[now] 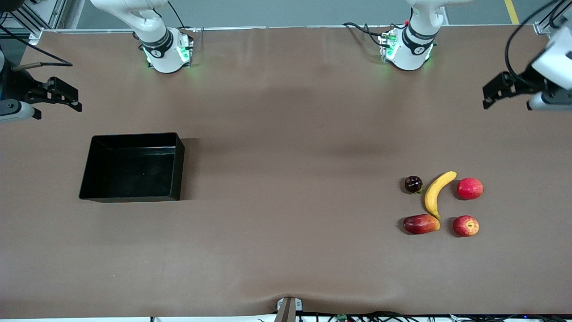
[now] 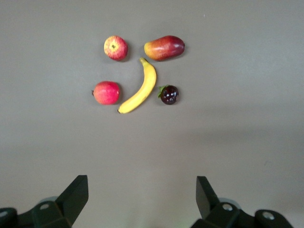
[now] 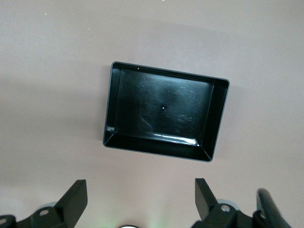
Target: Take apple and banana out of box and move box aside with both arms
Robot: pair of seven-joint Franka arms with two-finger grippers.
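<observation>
Box [image 1: 132, 166]: I see it empty, at right arm's end of desk.
Apple [image 1: 465, 226], banana [image 1: 438, 193]: out, on desk.
Jaws: left gripper [image 2: 141, 195], right gripper [image 3: 140, 195] both wide, holding nothing.
Left to do: I judge nothing.

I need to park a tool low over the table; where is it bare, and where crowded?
Bare: the wide stretch between the box and the banana, and the strip in front of both bases. Crowded: the left arm's end, where the apple, mango, pinkish fruit and dark fruit ring the banana.
</observation>
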